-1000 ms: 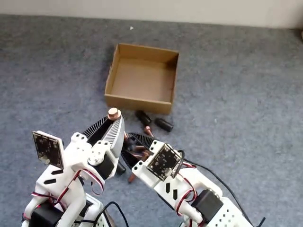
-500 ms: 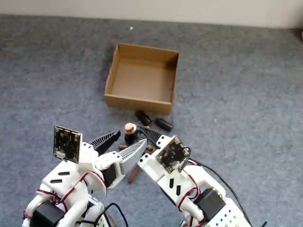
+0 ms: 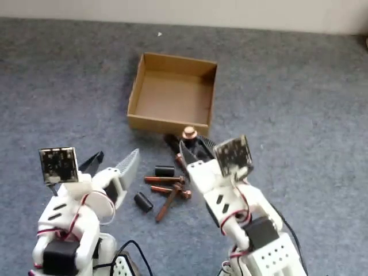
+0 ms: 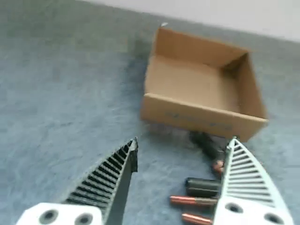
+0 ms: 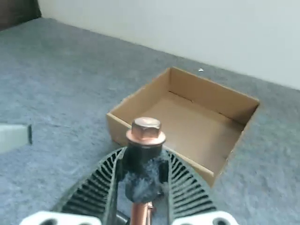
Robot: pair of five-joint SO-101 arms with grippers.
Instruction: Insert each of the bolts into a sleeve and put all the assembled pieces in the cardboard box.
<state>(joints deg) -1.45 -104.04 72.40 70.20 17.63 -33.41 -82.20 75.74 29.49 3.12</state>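
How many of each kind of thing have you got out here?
Cardboard box: 1
Loose copper bolts: 4
Loose black sleeves: 4
Bolt-in-sleeve piece, held in the right claw: 1
Total: 10

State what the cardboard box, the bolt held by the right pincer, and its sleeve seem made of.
Cardboard box: brown cardboard, matte, with thin folded walls.
Bolt: probably copper-coloured metal, judging by the shiny reddish hex head.
Sleeve: black and dull, perhaps rubber or plastic; the look leaves it open.
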